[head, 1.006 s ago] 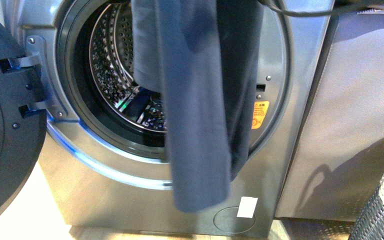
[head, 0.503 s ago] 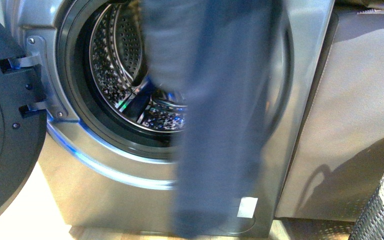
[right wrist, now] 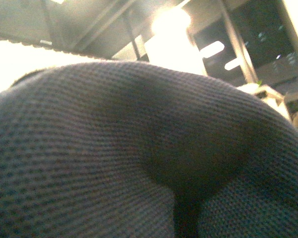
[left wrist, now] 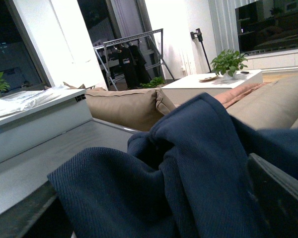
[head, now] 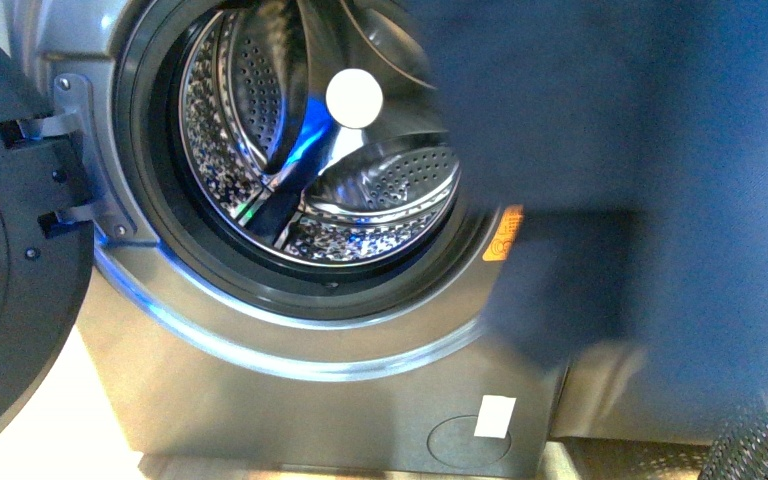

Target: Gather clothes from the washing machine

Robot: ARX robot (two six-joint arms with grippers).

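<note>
The washing machine [head: 210, 390] is grey, and its black door [head: 0, 270] is swung open at the left. The perforated steel drum [head: 360, 200] shows bare metal where I can see it. The clothes [head: 640, 170], dark navy fabric, hang blurred across the right of the front view, over the machine's right edge. My right gripper is shut on the clothes [right wrist: 139, 148], which fill the right wrist view and hide the fingers. My left gripper [left wrist: 154, 213] is open, with navy fabric [left wrist: 198, 163] draped across it between its dark fingers [left wrist: 280, 198]. Neither arm shows in the front view.
A yellow-orange sticker [head: 505, 235] sits by the porthole's right rim. A woven basket [head: 765, 440] shows at the bottom right, partly behind the fabric. A grey panel [head: 600, 400] stands to the right of the machine. The left wrist view shows a sofa [left wrist: 124, 106] and a white table [left wrist: 208, 84].
The clothes have swung from in front of the porthole to the right. The drum is now uncovered, and the fabric hides the panel beside the machine.
</note>
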